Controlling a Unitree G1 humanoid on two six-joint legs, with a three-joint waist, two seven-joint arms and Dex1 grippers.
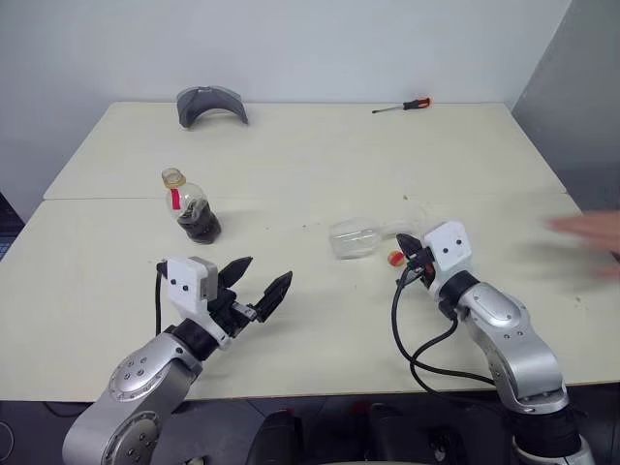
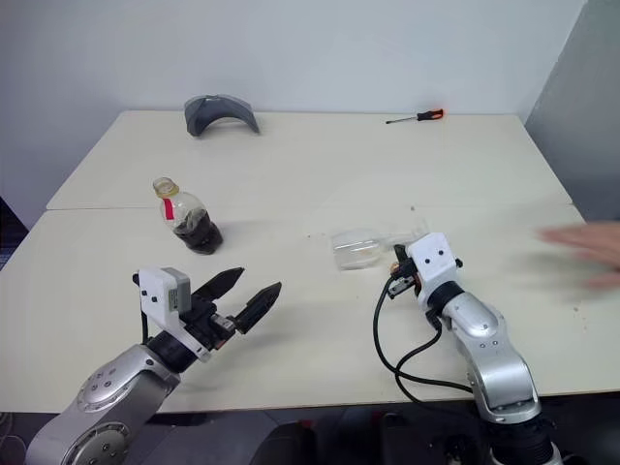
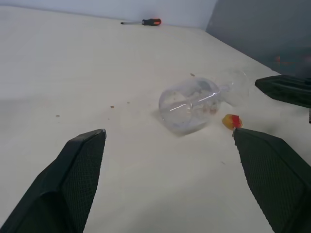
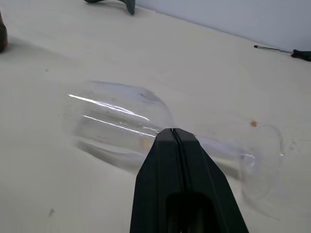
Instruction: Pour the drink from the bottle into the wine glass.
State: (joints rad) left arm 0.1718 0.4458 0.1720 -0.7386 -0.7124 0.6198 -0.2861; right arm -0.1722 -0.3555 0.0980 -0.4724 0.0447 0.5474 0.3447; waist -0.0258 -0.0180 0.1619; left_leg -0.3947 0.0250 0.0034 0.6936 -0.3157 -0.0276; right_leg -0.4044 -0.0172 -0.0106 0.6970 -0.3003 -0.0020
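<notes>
The bottle [image 1: 190, 204] stands upright at the table's left, the dark drink [image 1: 201, 225] filling its lower part. The wine glass [image 1: 354, 239] lies on its side at mid-table, bowl [image 4: 116, 121] toward the left and foot [image 4: 262, 165] toward the right. My right gripper [image 1: 411, 254] is shut, its tips over the stem; whether they touch it I cannot tell. A small yellow and red thing [image 3: 232, 121] lies beside the glass. Nearer the front edge, my left gripper [image 1: 264, 275] is open and holds nothing, pointing toward the glass.
A person's hand [image 1: 591, 237] hovers blurred over the table's right edge. A grey curved object [image 1: 211, 102] and a red-handled screwdriver [image 1: 405, 105] lie at the far edge. A seam [image 1: 116, 198] crosses the tabletop behind the bottle.
</notes>
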